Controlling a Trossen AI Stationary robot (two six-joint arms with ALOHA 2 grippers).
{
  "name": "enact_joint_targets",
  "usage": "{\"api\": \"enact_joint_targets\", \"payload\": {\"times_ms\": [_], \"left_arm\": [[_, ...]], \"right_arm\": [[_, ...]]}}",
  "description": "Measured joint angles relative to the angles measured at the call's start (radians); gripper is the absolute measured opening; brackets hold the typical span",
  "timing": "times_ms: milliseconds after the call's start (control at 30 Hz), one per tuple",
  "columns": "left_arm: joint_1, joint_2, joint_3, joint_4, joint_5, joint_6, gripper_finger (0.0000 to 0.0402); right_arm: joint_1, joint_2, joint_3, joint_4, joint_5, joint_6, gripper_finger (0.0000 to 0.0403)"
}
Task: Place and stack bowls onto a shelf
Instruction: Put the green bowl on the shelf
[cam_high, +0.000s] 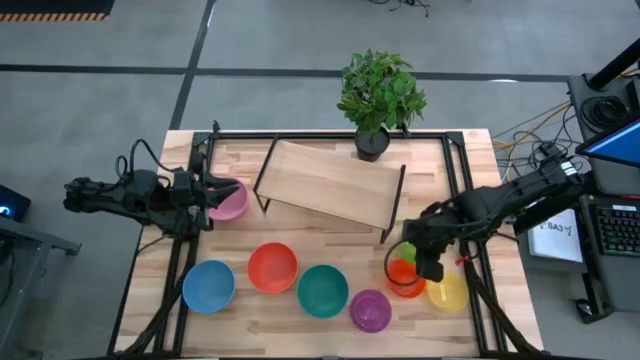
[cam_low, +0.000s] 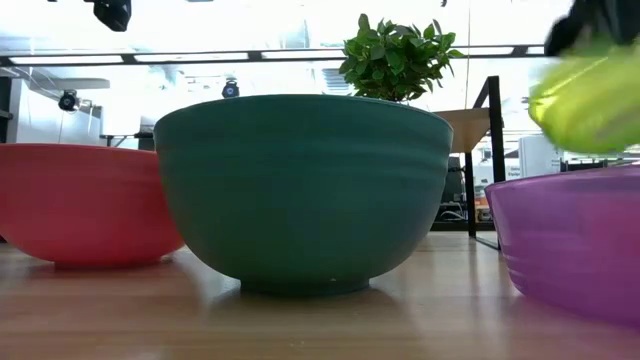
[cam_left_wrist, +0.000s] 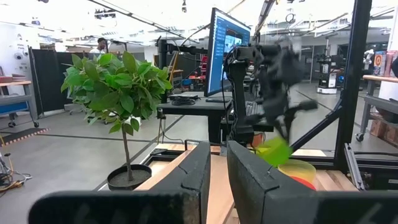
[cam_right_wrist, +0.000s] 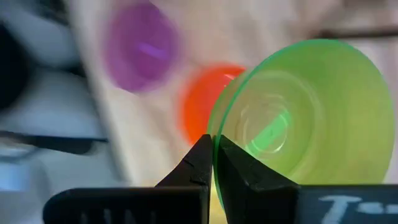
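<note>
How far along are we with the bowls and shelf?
Nothing is done: the shelf is bare. In hand: the right gripper is shut on the green bowl's rim, lifted; the left gripper is empty, high above the pink bowl. Blue, red, teal, purple, orange and yellow bowls remain on the table.

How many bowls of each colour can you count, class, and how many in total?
Pink bowl: 1
Blue bowl: 1
Red bowl: 1
Teal bowl: 1
Purple bowl: 1
Orange bowl: 1
Yellow bowl: 1
Green bowl: 1
Total: 8
</note>
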Motion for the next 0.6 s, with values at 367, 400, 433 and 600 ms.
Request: {"api": "enact_joint_targets", "payload": {"times_ms": [367,400,433,600], "left_arm": [[0.000,0.000,0.000,0.000,0.000,0.008,0.0037],[0.000,0.000,0.000,0.000,0.000,0.013,0.0037],[0.000,0.000,0.000,0.000,0.000,0.019,0.0037],[0.000,0.000,0.000,0.000,0.000,0.027,0.0037]], "right_arm": [[0.000,0.023,0.130,0.490,0.013,-0.215,0.0009],[-0.001,0.032,0.142,0.489,0.063,-0.266,0.0009],[-0.003,0.044,0.154,0.483,0.116,-0.315,0.0009],[-0.036,0.136,0.225,0.419,0.376,-0.524,0.0009]]}}
